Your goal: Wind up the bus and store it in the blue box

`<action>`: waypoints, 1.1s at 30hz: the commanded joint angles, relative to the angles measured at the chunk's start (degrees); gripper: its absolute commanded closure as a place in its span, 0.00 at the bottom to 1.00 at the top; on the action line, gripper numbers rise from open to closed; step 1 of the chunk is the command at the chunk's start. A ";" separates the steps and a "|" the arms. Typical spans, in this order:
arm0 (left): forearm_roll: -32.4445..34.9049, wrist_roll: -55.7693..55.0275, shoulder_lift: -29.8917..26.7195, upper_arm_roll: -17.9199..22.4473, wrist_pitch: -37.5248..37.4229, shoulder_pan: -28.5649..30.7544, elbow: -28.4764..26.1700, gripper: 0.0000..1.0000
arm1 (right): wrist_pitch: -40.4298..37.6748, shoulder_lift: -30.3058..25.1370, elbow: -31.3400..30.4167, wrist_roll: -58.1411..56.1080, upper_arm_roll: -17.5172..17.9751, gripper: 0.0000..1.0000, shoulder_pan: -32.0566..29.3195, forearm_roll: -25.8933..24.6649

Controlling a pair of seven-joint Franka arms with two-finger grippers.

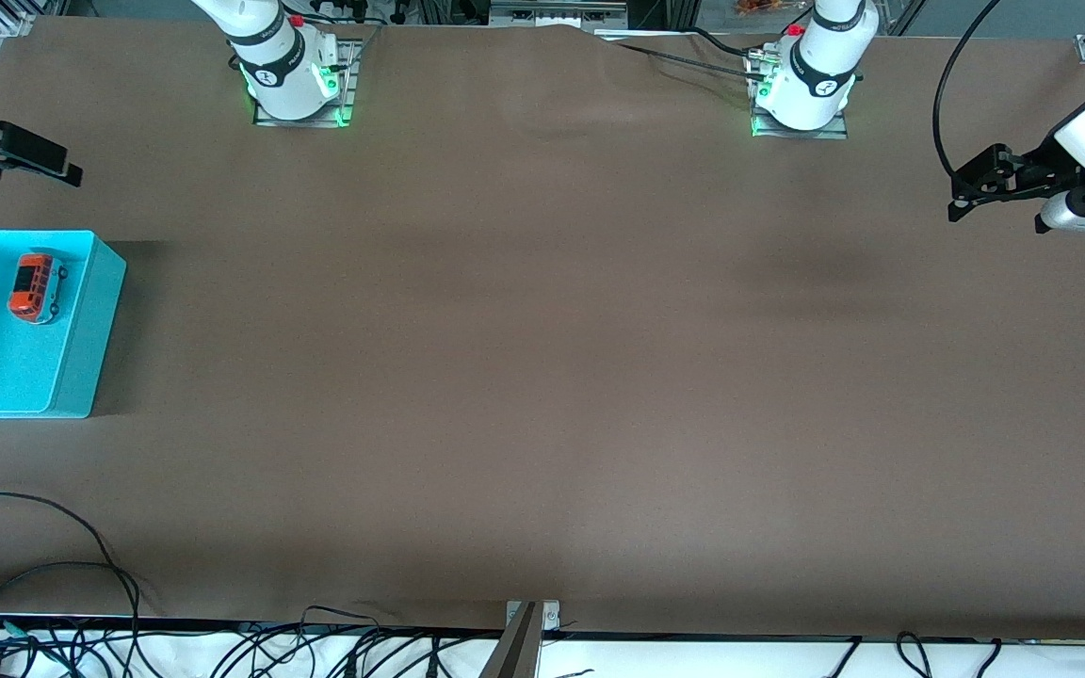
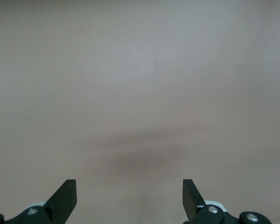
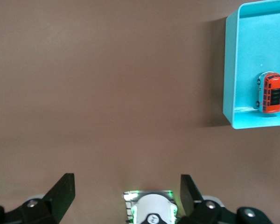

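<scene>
The orange bus (image 1: 36, 287) lies inside the blue box (image 1: 90, 320), in the part of the box farther from the front camera. The box stands at the right arm's end of the table. My right gripper (image 1: 67, 172) is open and empty, up in the air over the table edge beside the box. In the right wrist view the bus (image 3: 269, 92) and the blue box (image 3: 231, 70) show off to one side of the open right gripper (image 3: 127, 179). My left gripper (image 1: 955, 202) is open and empty over the left arm's end of the table; its wrist view shows the open gripper (image 2: 129, 184) over bare brown table.
The two arm bases (image 1: 293, 80) (image 1: 801, 89) stand along the table edge farthest from the front camera. Loose black cables (image 1: 53, 565) lie at the nearest edge toward the right arm's end. A metal bracket (image 1: 528, 621) sits at the middle of the nearest edge.
</scene>
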 commanded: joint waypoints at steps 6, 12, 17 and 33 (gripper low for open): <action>-0.57 -0.50 0.89 0.13 -1.29 -0.14 1.97 0.00 | 6.88 -0.98 -0.20 8.94 5.01 0.00 0.83 -0.96; -0.57 -0.59 0.89 0.22 -1.29 -0.14 1.97 0.00 | 7.06 -1.68 -1.34 9.04 5.19 0.00 0.91 -2.71; -0.57 -0.50 0.89 0.22 -1.29 -0.14 1.97 0.00 | 6.62 -2.39 -2.13 6.31 6.85 0.00 1.00 -5.43; -0.57 -0.50 0.89 0.22 -1.29 -0.14 1.97 0.00 | 5.39 -4.41 -2.13 -3.18 7.56 0.00 0.91 -7.38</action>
